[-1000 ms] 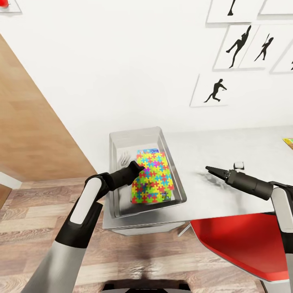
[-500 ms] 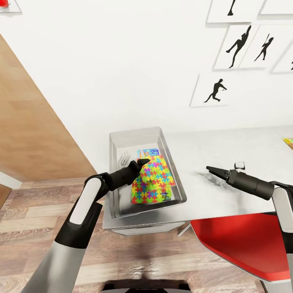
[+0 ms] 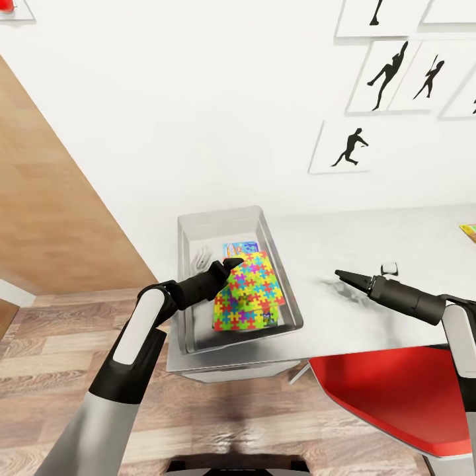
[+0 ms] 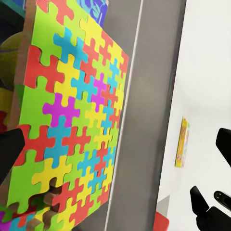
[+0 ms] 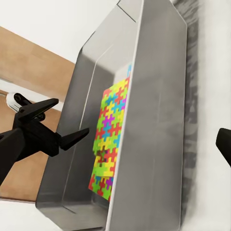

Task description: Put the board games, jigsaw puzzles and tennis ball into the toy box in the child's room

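Since a second ago, the top jigsaw puzzle (image 3: 253, 281) has tipped from flat to leaning on the toy box's (image 3: 225, 225) right wall, and my left gripper (image 3: 228, 266) is still close by, spread open and empty. From my head I count two puzzles stacked in the box on the table (image 3: 370, 244), and one board game (image 3: 239, 248) behind them. My right gripper (image 3: 342, 274) hovers over the table; it is open and empty.

My left wrist shows one puzzle (image 4: 72, 125) close up, with the tennis ball (image 4: 12, 57) behind it.

My right wrist shows the box (image 5: 159, 115) with the puzzles (image 5: 109, 139) inside and my left gripper's (image 5: 67, 122) parted jaws.
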### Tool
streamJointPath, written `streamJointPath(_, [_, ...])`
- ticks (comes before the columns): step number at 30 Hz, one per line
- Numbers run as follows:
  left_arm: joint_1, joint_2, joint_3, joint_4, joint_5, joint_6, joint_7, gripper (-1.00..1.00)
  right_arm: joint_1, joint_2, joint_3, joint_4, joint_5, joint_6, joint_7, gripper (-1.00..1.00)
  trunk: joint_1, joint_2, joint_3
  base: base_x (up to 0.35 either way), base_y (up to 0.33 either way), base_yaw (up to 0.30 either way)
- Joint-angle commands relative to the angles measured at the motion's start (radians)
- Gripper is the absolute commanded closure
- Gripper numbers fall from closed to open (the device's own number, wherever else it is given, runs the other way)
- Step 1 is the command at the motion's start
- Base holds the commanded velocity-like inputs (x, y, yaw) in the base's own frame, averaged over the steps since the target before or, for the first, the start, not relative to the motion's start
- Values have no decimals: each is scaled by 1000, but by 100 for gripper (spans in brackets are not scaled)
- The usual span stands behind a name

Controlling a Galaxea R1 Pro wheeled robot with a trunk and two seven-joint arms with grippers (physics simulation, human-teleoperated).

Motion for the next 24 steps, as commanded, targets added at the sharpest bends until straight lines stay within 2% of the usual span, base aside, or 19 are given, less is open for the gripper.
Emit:
streamJointPath(1, [-1,0,0,-2,11,0,10,-100,-1,0,-1,0,4,3,6,-100,1,-2,-1,0,0,0])
streamJointPath(5, [0,0,1,-12,17,1,12,-100,-1,0,-1,0,3,3,6,-100,1,-2,-1,0,0,0])
streamJointPath(9, [1,6,3,-35,58,3,19,-100,-1,0,-1,0,4,3,6,-100,1,-2,-1,0,0,0])
streamJointPath(10, [1,6,3,-35,58,3,19,-100,-1,0,-1,0,4,3,6,-100,1,-2,-1,0,0,0])
streamJointPath(14, [2,10,2,-48,121,3,44,-100,-1,0,-1,0,4,3,7,-100,1,-2,-1,0,0,0])
streamJointPath(15, [2,10,2,-48,121,3,44,-100,-1,0,-1,0,4,3,7,-100,1,-2,-1,0,0,0])
streamJointPath(19, [6,12,4,-61,173,3,82,-100,-1,0,-1,0,4,3,7,-100,1,-2,-1,0,0,0])
streamJointPath(20, [6,12,4,-61,173,3,82,-100,-1,0,-1,0,4,3,7,-100,1,-2,-1,0,0,0])
streamJointPath(24, [15,12,6,-79,214,3,124,-100,-1,0,-1,0,4,3,7,-100,1,-2,-1,0,0,0])
